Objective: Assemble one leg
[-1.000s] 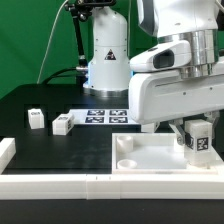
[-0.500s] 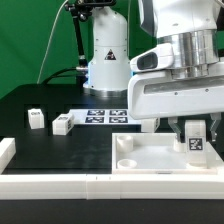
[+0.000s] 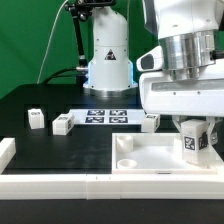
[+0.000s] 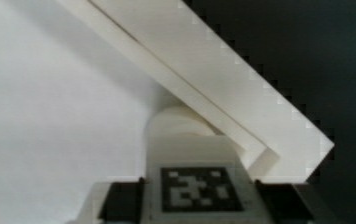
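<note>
The gripper (image 3: 196, 140) is closed on the leg (image 3: 197, 146): the jaws clamp it from both sides, separated only by the width of the leg. The leg is held upright between the jaws with its tag facing the exterior camera. Its lower end sits over the tabletop (image 3: 150, 158), near that part's edge at the exterior view's right; whether it touches the tabletop cannot be determined. In the wrist view the leg (image 4: 196, 185) shows its tag face, with the tabletop (image 4: 50, 120) beneath and the tabletop's edge running diagonally past it. The tabletop lies flat on a black table (image 3: 60, 150). Loose pegs (image 3: 63, 124) rest on the table near the marker board (image 3: 105, 116). A white rail (image 3: 50, 186) borders the table's front edge. A green backdrop (image 3: 30, 40) stands behind.
</note>
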